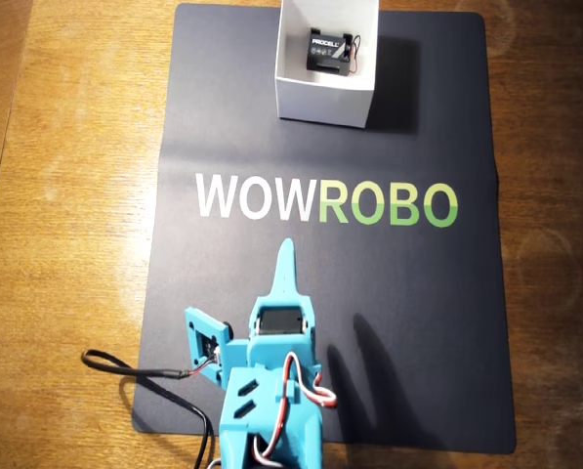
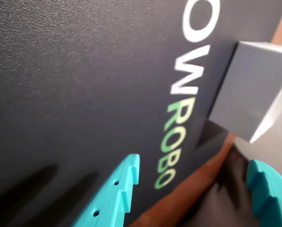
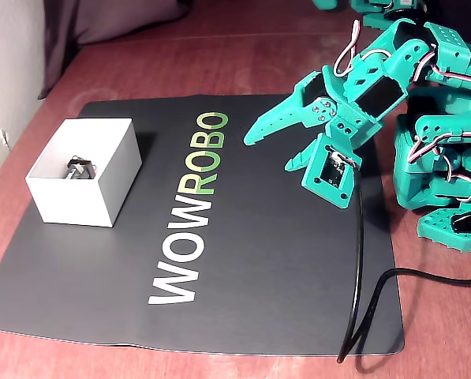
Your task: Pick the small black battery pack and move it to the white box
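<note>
Seen in the fixed view, from left to right: one white box (image 3: 85, 183) near the left edge of the black mat (image 3: 243, 260), overlapping that edge, open at the top. Held one black battery pack (image 3: 79, 169), lying on the box floor with thin wires at its side; read "PROCELL" on its label in the overhead view (image 1: 327, 51). Left bare mat all the way from the box to the "WOWROBO" lettering (image 3: 191, 212) and beyond it. One teal gripper (image 3: 271, 148) hung above the mat's right half, well apart from the box, fingers spread and holding nothing. One black cable (image 3: 360, 268) trailed down over the mat's right edge.

In the overhead view, box (image 1: 325, 96) sat at the mat's top edge; gripper (image 1: 271, 293) stood below the lettering.

In the wrist view, two toothed fingertips (image 2: 124, 187) parted wide, box (image 2: 247, 90) at upper right by the mat's edge.
</note>
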Available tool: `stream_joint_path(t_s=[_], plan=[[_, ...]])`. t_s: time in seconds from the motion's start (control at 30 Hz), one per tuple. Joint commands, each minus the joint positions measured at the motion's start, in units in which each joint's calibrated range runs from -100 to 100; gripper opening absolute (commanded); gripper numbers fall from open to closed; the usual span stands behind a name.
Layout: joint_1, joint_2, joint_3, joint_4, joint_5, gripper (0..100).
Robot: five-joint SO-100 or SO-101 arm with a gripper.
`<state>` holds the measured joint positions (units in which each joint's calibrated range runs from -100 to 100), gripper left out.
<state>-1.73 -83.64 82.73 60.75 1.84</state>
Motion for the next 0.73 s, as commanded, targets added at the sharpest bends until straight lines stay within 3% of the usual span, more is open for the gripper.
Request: stream_joint_path(t_s=[0.0, 0.1, 0.37, 0.7], plan=[[0.50, -2.33, 0.40, -0.10, 0.25, 12], [0.50, -3.03, 0.40, -0.10, 0.36, 5], [0.50, -5.83, 2.67, 8.49, 0.36, 5], [0.62, -11.71, 6.66, 11.82, 0.42, 4]])
